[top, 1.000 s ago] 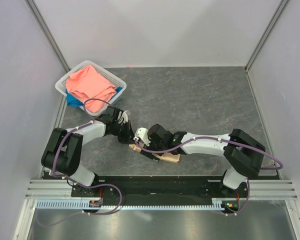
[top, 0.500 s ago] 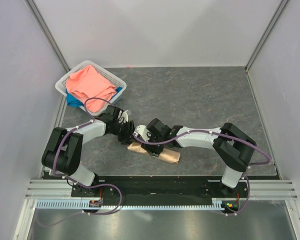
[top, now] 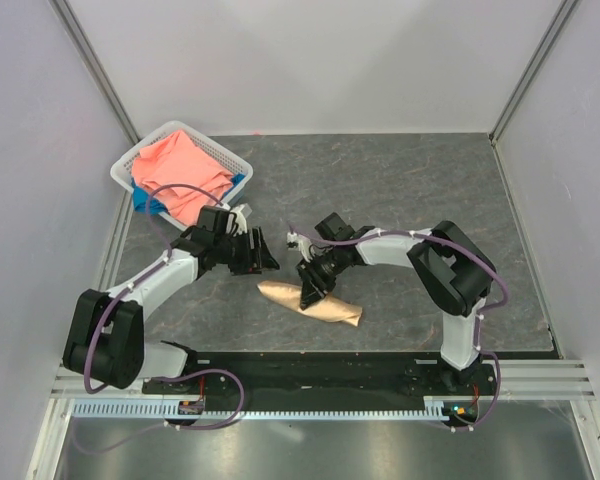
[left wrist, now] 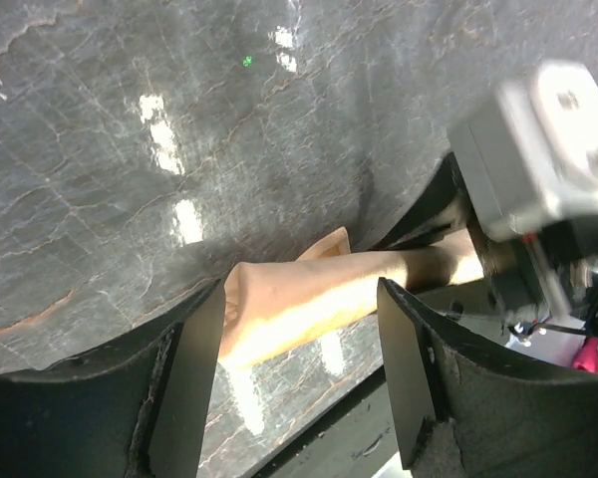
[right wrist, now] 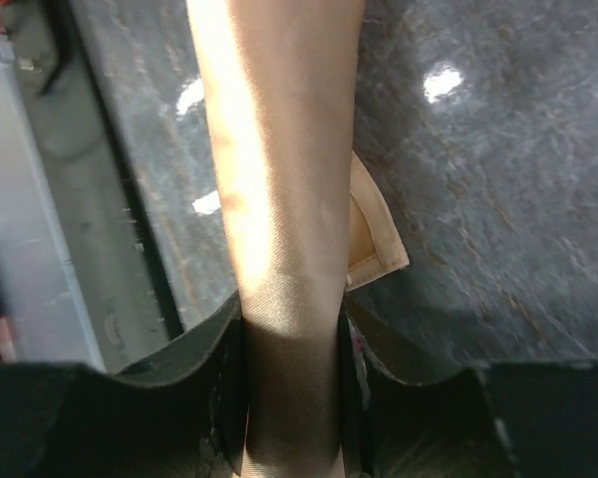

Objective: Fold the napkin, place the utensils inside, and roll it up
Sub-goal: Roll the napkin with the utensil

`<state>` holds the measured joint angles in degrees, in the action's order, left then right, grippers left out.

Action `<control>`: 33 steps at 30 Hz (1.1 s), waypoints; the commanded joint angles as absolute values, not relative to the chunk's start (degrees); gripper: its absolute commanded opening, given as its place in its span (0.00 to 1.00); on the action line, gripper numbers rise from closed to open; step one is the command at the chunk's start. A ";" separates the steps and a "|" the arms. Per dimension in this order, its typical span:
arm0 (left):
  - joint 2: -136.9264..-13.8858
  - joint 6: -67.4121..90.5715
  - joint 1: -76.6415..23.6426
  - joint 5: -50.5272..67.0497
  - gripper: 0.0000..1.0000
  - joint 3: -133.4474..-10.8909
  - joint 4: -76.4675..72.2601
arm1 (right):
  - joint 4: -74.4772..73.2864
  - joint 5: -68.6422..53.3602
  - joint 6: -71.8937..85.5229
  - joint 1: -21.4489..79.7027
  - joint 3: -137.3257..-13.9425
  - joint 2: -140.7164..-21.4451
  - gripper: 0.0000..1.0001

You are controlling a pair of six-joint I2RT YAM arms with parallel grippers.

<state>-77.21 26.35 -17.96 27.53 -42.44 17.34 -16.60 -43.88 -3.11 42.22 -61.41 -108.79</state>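
- the shiny peach-gold satin napkin (top: pixel 335 309) lay as a tight roll on the dark grey marbled table (top: pixel 410 200), near the front edge and between the two arms, slanting slightly.
- the right gripper (top: pixel 311 291) was clenched across the roll, a little left of its middle, with one finger pressed to each side (the right wrist view showed cloth filling the whole gap between them).
- the left gripper (top: pixel 259 252) stood released, its fingers spread wide and holding nothing, near the roll's left end but apart from it.
- the small slender dark brown fork could not be seen anywhere; it was probably wrapped inside, though nothing confirmed that.
- in the right wrist view one hemmed corner stuck out from the side of the roll, so the wrap looked loose there.
- the satin looked light, soft and slippery, so the roll would likely slacken or slide undone if let go carelessly.
- the safest hold seemed to be around the middle, across the full thickness, with the loose corner pinned underneath; a grip at either end risked the layers telescoping.
- a white plastic basket (top: pixel 130 170) holding a coral-pink cloth (top: pixel 180 170) and a blue cloth (top: pixel 145 203) sat at the far left, well apart.
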 commanded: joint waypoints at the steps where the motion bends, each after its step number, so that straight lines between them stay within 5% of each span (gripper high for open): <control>1: -76.37 27.07 -17.75 29.35 0.67 -39.20 11.53 | -19.51 -54.57 -1.50 40.08 -63.28 -114.51 0.42; 16: -80.59 30.76 -19.51 33.13 0.45 -32.87 3.52 | -19.42 -59.68 -0.18 36.74 -66.79 -121.38 0.41; 24: -83.93 31.73 -20.04 33.31 0.06 -32.08 3.08 | -19.51 -58.01 2.02 36.47 -68.11 -120.15 0.44; 27: -85.25 31.73 -20.13 33.75 0.02 -32.60 3.43 | -19.77 -56.26 2.90 36.30 -68.12 -117.96 0.52; 33: -88.15 29.27 -20.13 33.84 0.02 -36.82 8.69 | -21.62 -45.99 1.67 36.47 -68.12 -107.61 0.91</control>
